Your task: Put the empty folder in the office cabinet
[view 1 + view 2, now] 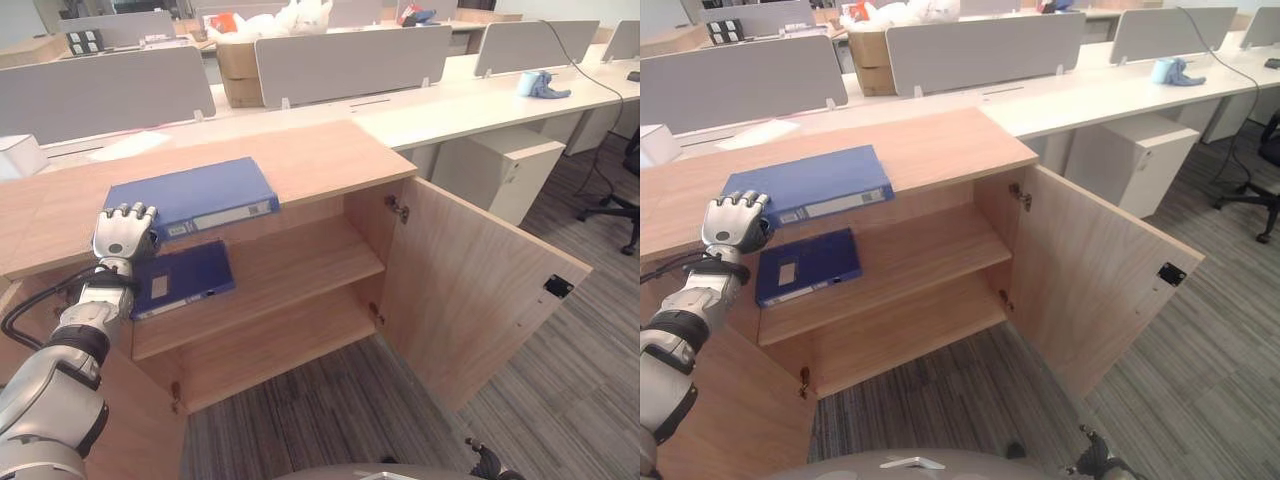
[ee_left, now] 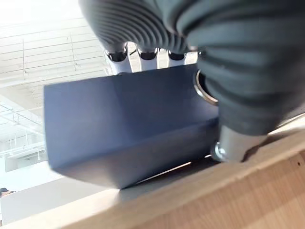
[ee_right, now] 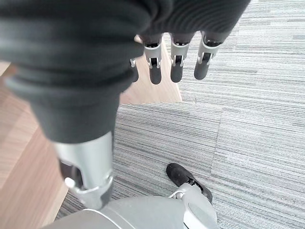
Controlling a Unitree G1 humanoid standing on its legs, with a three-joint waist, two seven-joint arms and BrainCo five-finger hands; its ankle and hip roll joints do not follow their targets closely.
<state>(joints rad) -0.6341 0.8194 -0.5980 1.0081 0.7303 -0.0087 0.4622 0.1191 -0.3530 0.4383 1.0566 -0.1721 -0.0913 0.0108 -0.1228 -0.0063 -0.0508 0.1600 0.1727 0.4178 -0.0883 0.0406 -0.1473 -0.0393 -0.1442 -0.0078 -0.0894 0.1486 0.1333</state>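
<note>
Two blue folders are in play: a thick folder [image 1: 192,196] lies flat on the cabinet top [image 1: 320,160], and a thinner folder [image 1: 183,280] rests on the upper shelf [image 1: 290,275] inside the open cabinet, towards 9 o'clock of the opening. The left hand [image 1: 123,232] sits at the near corner of the thick folder, at about 8 o'clock of it, its fingers [image 2: 119,59] curled over the cover and the thumb pressed against the spine edge, so it grips that corner. The right hand [image 3: 174,62] hangs over the carpet [image 3: 248,119] with relaxed, straight fingers, holding nothing.

The main risk I see is the one-corner hold. A flat folder lifted by a single corner is likely to droop or swing, and it could slip from the fingers and drop past the worktop edge to the floor. The cover might also fall open if the thumb loses the spine. Carrying it down to the shelf, the folder's far end could catch the cabinet top's lip or the open door [image 1: 480,290] at 3 o'clock. The thin folder already occupies the 9 o'clock part of the shelf, so a careless push could shove it back or jam the two together.
</note>
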